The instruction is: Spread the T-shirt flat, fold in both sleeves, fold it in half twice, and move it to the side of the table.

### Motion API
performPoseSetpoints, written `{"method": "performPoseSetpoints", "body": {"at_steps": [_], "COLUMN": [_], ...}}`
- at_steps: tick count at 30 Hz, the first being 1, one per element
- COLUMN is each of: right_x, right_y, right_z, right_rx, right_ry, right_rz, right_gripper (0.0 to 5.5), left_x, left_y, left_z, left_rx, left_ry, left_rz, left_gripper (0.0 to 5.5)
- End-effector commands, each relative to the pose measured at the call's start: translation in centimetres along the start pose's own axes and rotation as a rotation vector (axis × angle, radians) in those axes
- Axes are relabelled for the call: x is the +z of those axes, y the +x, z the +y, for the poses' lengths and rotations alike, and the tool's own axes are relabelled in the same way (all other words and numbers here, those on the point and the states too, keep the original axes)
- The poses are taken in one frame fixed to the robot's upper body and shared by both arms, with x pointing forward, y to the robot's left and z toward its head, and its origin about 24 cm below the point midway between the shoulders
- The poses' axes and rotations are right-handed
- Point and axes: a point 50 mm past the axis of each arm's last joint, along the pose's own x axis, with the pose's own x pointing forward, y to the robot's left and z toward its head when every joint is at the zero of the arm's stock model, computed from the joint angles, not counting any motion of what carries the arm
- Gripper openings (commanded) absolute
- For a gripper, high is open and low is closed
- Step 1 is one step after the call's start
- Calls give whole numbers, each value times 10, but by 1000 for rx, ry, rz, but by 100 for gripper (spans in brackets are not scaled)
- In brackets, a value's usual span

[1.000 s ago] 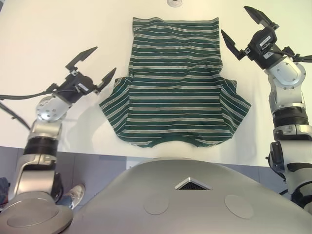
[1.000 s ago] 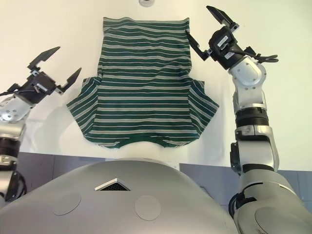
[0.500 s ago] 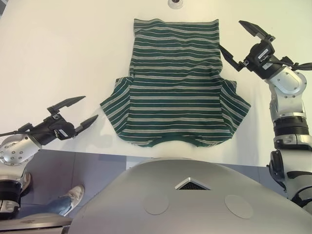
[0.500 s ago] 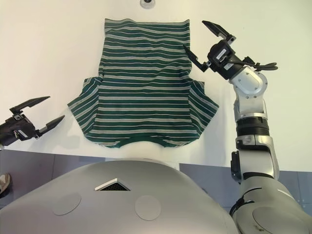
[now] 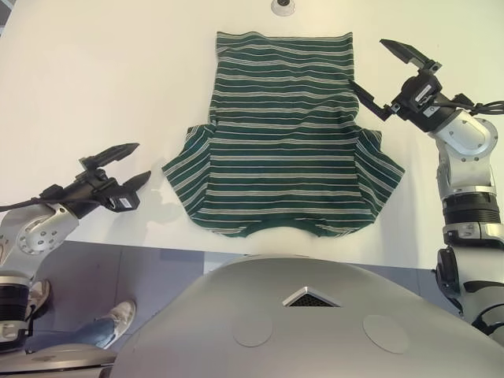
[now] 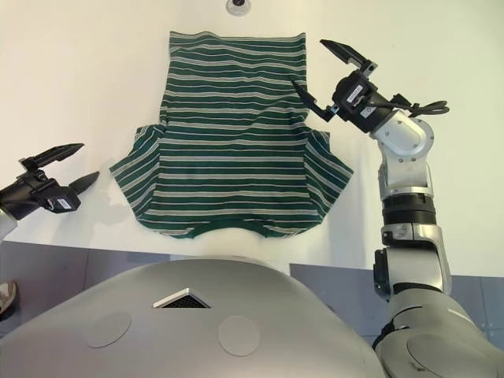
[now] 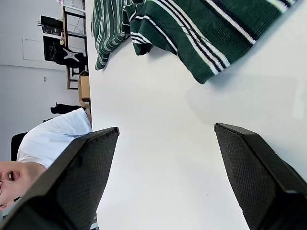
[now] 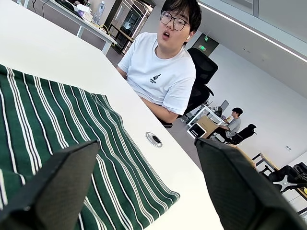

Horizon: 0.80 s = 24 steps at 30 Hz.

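Left jaws are spread wide and empty, hanging over the desk (image 5: 94, 71) near its front edge. They're just off the left sleeve (image 5: 186, 164), not touching it. The T-shirt (image 5: 283, 134) lies flat mid-desk, green with pale stripes and collar toward the robot. Both sleeves stick out, nothing folded yet. Right jaws are wide apart and empty too, hovering by the shirt's right side, a bit farther out than the right sleeve (image 5: 383, 161). My worry is that a shallow pinch just shoves a sleeve and bunches it. And if a grab catches the body layer too, the whole shirt probably gets dragged crooked.
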Motion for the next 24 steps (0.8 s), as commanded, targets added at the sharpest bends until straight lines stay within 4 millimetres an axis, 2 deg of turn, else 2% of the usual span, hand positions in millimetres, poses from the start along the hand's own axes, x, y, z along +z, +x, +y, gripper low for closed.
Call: {"method": "performPoseSetpoints", "body": {"at_steps": [1,12,18,24], "right_x": [2,0,-1,0], "right_y": [0,2,2,1], "right_z": [-2,4,5,4], "right_rx": [-9,-7,-4,-2], "right_ry": [7,16,19,18], "right_rz": [-10,-8,-10,-10], "right_gripper": [372,372,372,372], "left_x": [10,14,13,21], "left_y": [3,8,13,17], "left_z": [-34,-32,-28,-26], "left_rx": [-161,-146,-148,-139], "left_ry": [-21,-14,10,7], "left_rz": [-39,-76,-79,-125], "left_gripper": [369,369,274,159]}}
